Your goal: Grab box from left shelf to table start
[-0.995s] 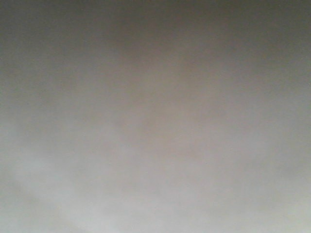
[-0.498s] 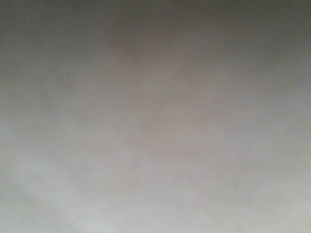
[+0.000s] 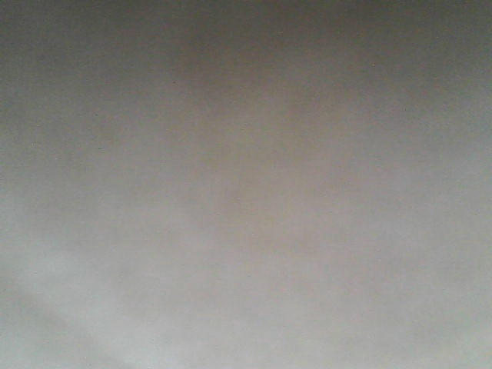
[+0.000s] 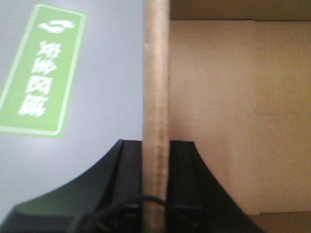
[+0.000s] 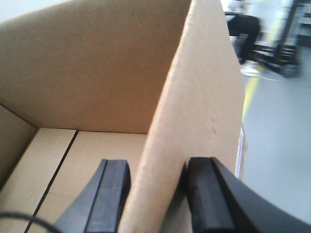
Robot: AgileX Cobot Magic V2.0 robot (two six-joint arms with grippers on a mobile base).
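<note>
The box [image 5: 92, 68] was held by 2 of its upright walls. The left tool [image 4: 156, 150] was closed narrowly on the top edge of 1 wall, with a finger pressed to each face. The right tool [image 5: 158, 170] was clamped the same way on another wall, 1 finger inside the carton and 1 outside.

The front view was filled by a blurred grey-brown field in which nothing could be made out. It was judged that the carton stood very close to that lens. What the box rested on, if anything, could not be told. Beyond the left wall a grey surface with a green label [image 4: 41, 73] was seen, and beyond the right wall a grey floor with a yellow line [image 5: 250, 94].

Inside, only bare cardboard was seen: plain walls and bottom flaps meeting at a dark seam [image 5: 53, 172]. No contents were visible in the part shown.

The carton was therefore judged light. Its corrugated walls were judged stiff along their length but liable to bow or crease under a pinch. A hold on 2 opposite rims, taken deep and level, was judged most secure, since the open top gave the walls no bracing.
</note>
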